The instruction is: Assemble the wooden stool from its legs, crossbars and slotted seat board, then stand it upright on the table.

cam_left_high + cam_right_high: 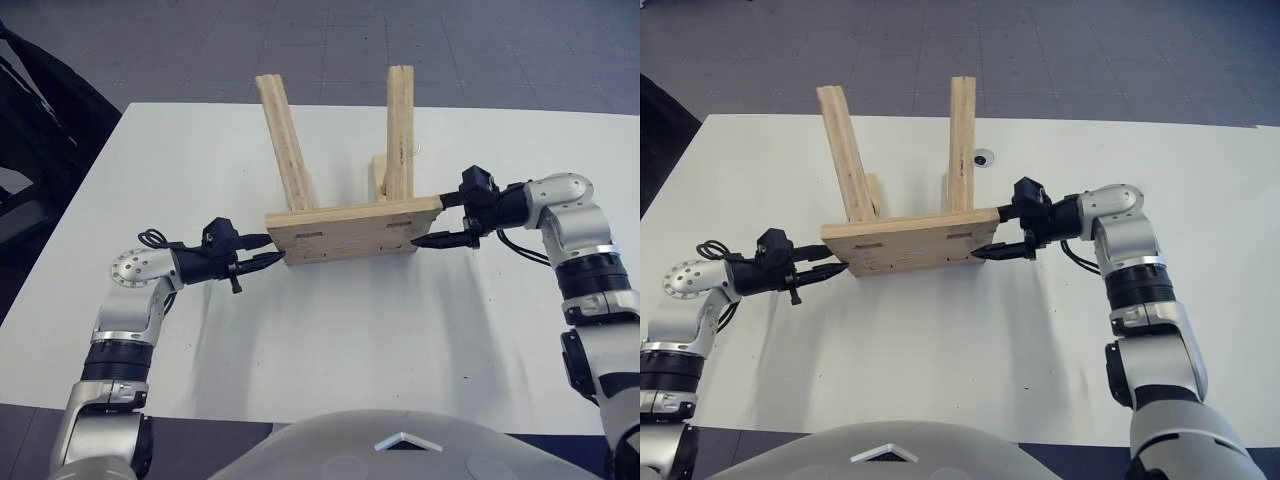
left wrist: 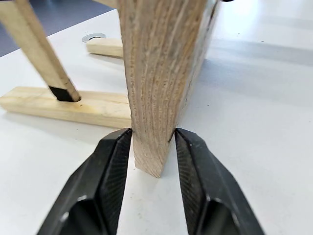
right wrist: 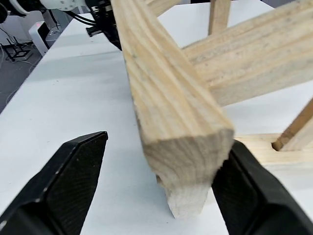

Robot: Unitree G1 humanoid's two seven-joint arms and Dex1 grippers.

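While the wooden stool lies on its side at the upper centre of the head view, its seat board stands on edge on the white table and 2 legs point toward the top of the frame. At centre left, the left gripper pinches the board's left end between both fingers. At centre right, the right gripper straddles the other end, jaws spread, 1 finger clear of the wood
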